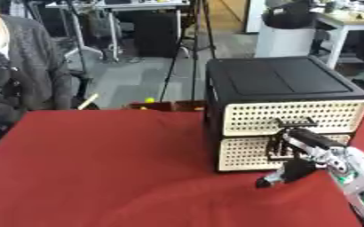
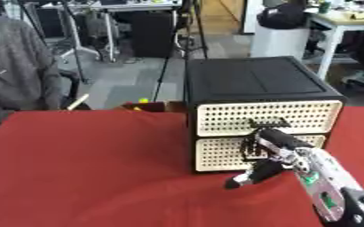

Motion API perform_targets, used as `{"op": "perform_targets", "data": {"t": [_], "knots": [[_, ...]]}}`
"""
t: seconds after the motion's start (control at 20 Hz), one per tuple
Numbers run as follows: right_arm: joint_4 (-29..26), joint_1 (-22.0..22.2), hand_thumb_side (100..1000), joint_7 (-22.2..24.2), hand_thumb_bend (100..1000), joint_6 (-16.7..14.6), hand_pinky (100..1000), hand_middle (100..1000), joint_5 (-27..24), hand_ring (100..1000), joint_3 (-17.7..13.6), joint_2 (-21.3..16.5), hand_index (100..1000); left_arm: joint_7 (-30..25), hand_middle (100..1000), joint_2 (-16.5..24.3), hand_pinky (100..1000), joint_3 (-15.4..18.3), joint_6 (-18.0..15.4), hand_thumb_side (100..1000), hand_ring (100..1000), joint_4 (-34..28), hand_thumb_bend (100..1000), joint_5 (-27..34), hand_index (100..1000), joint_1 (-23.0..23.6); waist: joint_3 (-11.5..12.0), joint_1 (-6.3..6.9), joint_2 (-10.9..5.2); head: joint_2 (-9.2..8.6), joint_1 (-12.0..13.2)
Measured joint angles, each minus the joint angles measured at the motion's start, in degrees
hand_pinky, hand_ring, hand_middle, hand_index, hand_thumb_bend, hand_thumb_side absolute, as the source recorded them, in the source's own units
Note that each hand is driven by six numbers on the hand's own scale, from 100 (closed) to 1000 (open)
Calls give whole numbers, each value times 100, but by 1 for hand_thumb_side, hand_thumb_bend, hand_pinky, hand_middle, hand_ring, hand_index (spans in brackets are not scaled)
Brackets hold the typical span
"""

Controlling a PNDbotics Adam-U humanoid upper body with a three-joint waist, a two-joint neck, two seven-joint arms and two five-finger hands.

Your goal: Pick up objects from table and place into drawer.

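Table: I see a red cloth over the table (image 1: 100, 168), filling the near half of the view.
Drawer unit: black cabinet (image 1: 282, 82) at the right, standing on the cloth, with two cream perforated drawer fronts stacked; upper drawer (image 1: 294, 116), lower drawer (image 1: 251, 153). Both fronts sit flush with the frame, so both look closed.
Right robot hand: the right robot hand (image 2: 272, 148) comes in from the lower right corner and sits against the drawer fronts, about at the seam between the two. Its fingers (image 2: 259, 141) are curled toward the perforated face; I cannot tell whether they hook a handle. The thumb (image 2: 243, 179) points down and left, its tip near the cloth.
Left robot hand: partly visible at the far left edge of the left eye view.
Objects to pick: I see none on the cloth; a small yellow thing (image 1: 148, 100) shows just past the table's far edge.
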Motion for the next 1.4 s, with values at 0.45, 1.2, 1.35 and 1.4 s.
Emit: {"op": "perform_targets", "data": {"t": [0.45, 1.2, 1.35, 1.4], "knots": [[-660, 459, 679, 80, 1000, -86, 415, 537, -411, 534, 11, -111, 672, -44, 503, 3, 314, 104, 74, 857, 423, -15, 100, 4, 626, 273, -71, -132, -51, 2, -1], [-2827, 1400, 877, -459, 930, 430, 413, 571, -1581, 534, -521, -949, 690, 227, 546, 351, 341, 408, -116, 803, 464, -315, 100, 100, 629, 1028, -189, -337, -248, 7, 56], [-3102, 1518, 941, -720, 884, 598, 414, 587, -1739, 531, -813, -1117, 702, 457, 563, 473, 346, 562, -207, 779, 475, -465, 100, 227, 637, 1262, -204, -349, -272, 7, 70], [-3173, 1564, 948, -813, 879, 661, 414, 589, -1780, 531, -921, -1161, 702, 544, 566, 511, 347, 632, -228, 776, 477, -501, 100, 285, 641, 1350, -209, -349, -285, 7, 75]]}}
